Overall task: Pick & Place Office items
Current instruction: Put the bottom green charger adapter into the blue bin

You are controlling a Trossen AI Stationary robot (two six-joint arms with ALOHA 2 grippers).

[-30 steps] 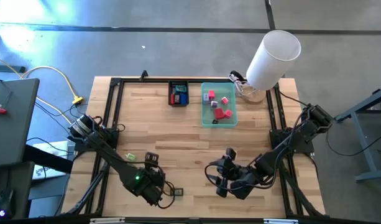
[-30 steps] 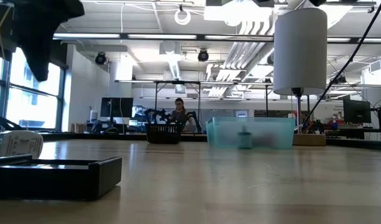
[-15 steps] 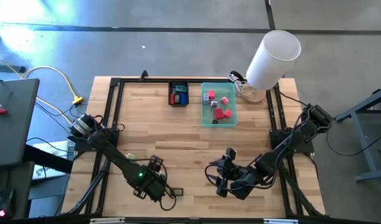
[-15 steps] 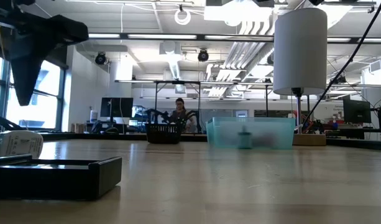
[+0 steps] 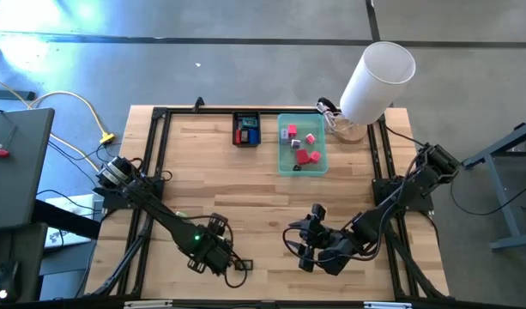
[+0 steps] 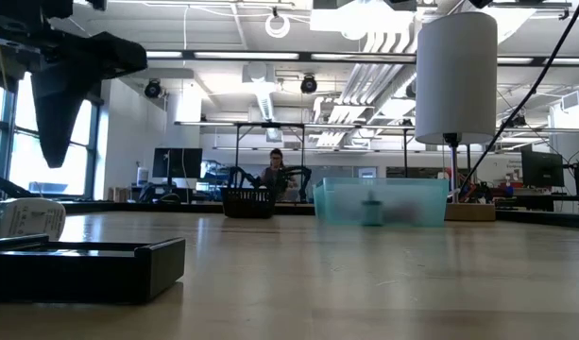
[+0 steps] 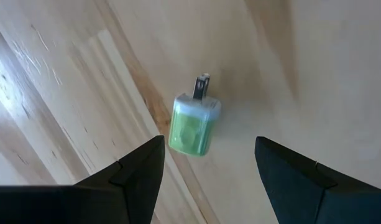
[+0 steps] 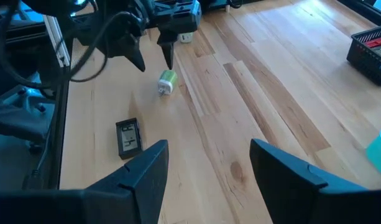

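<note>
- The left gripper [image 7: 206, 163] hangs with its two dark, wedge-shaped fingers [image 7: 137, 168] spread wide and nothing between them, above the near left part of the table.
- Below the gap, on the wood, lies one small green piece [image 7: 193, 124]: a rounded, translucent plastic block with a short dark metal tab at one end. It touches neither finger.
- The right wrist view shows that same green piece [image 8: 166, 81] on the boards just under the left arm's tips, with a flat black rectangular piece [image 8: 127, 136] lying near it, apart from it.
- The right gripper [image 8: 206, 163] waits over the near right part of the table, its matte black fingers parted and holding nothing.
- The table [image 5: 245, 184] is of pale, straight-grained wooden planks, framed by black metal rails.
- One translucent teal tray [image 5: 301, 168], rectangular with thin walls, stands at the far middle. It holds about five small red and pink cube-like pieces [image 5: 306, 155]; an exact count cannot be made out.
- One small black tray [image 5: 246, 129], rectangular with a mesh-like wall, sits just left of the teal one, holding one red and one blue piece.
- A smooth white cylinder [image 5: 377, 81] stands on a thin post at the far right corner.
- In the low view, a low black rectangular holder [image 6: 86, 269] sits close by at the left.
</note>
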